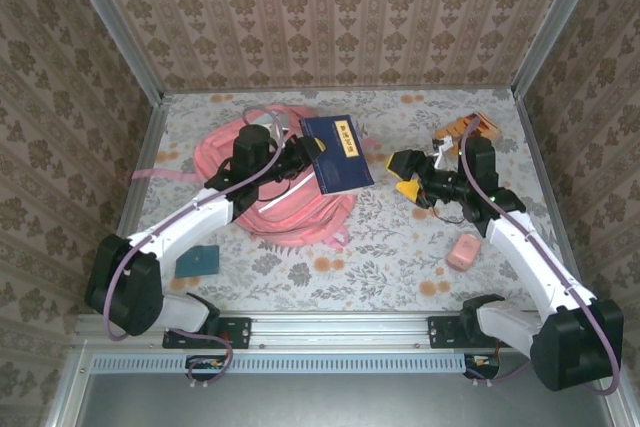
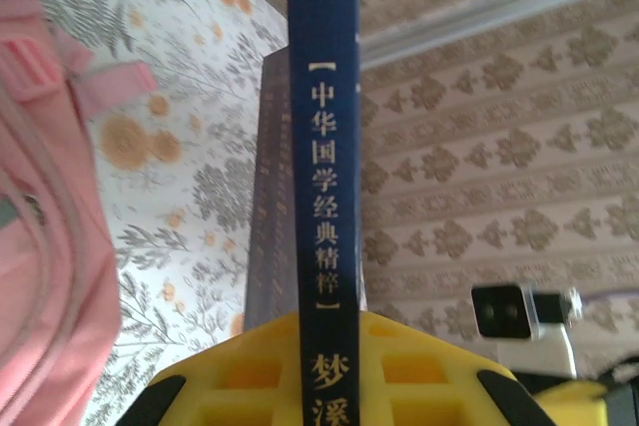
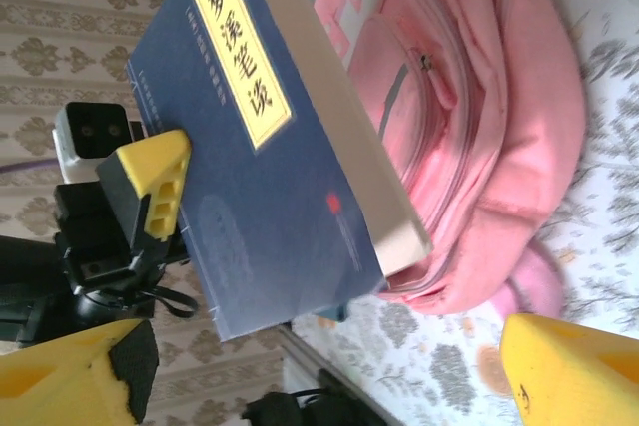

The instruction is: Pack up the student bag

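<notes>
The student bag point(image 1: 296, 215), a large pink backpack, lies on the floral table left of centre. A dark blue book point(image 1: 338, 152) with a yellow title label is held tilted above the bag's right side. My left gripper point(image 1: 304, 152) is shut on the book; its yellow fingers point(image 2: 230, 376) clamp both sides of the spine point(image 2: 324, 147). My right gripper point(image 1: 399, 175) stands open just right of the book and apart from it. In the right wrist view the book point(image 3: 260, 167) hangs over the bag point(image 3: 479, 127), with the right gripper point(image 3: 319, 378) spread wide and holding nothing.
A small pink block point(image 1: 463, 251) lies at the right front of the table. A teal pad point(image 1: 197, 261) lies near the left arm's base, and an orange box point(image 1: 470, 129) sits at the back right. Patterned walls close in three sides.
</notes>
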Controlling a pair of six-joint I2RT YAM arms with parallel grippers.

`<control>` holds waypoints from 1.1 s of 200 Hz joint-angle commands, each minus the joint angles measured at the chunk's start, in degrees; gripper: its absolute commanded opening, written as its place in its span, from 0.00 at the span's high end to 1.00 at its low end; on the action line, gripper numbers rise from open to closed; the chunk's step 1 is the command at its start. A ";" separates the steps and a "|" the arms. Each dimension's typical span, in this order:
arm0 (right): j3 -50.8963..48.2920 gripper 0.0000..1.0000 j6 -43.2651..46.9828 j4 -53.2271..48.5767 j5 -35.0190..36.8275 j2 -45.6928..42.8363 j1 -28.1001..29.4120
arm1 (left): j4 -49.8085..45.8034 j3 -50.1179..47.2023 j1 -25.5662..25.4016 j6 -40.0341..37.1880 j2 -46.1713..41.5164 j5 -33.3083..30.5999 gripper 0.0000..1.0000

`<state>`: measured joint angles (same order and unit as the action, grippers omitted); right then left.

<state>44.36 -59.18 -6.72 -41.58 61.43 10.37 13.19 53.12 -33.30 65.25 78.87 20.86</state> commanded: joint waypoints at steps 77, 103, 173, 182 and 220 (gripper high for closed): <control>-5.25 0.06 -28.28 32.16 10.47 4.72 10.79 | 8.27 5.64 -3.30 12.89 4.12 -15.29 0.95; -4.91 0.06 -30.56 33.95 12.17 6.00 11.51 | 8.66 7.02 -4.09 14.27 4.91 -16.16 0.95; -2.63 0.07 -29.01 30.27 13.96 8.43 12.90 | 5.28 8.18 -6.68 16.13 3.92 -19.69 0.95; -2.42 0.08 -28.98 30.78 14.14 8.83 13.11 | 5.85 7.84 -6.86 16.71 3.76 -19.79 0.95; -1.47 0.16 -29.83 33.16 15.45 10.85 13.88 | 6.14 7.94 -8.00 17.89 3.68 -20.18 0.95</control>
<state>40.82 -87.61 24.08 -28.42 71.02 23.46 16.99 59.02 -40.56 80.88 84.16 2.11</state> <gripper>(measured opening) 0.861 0.115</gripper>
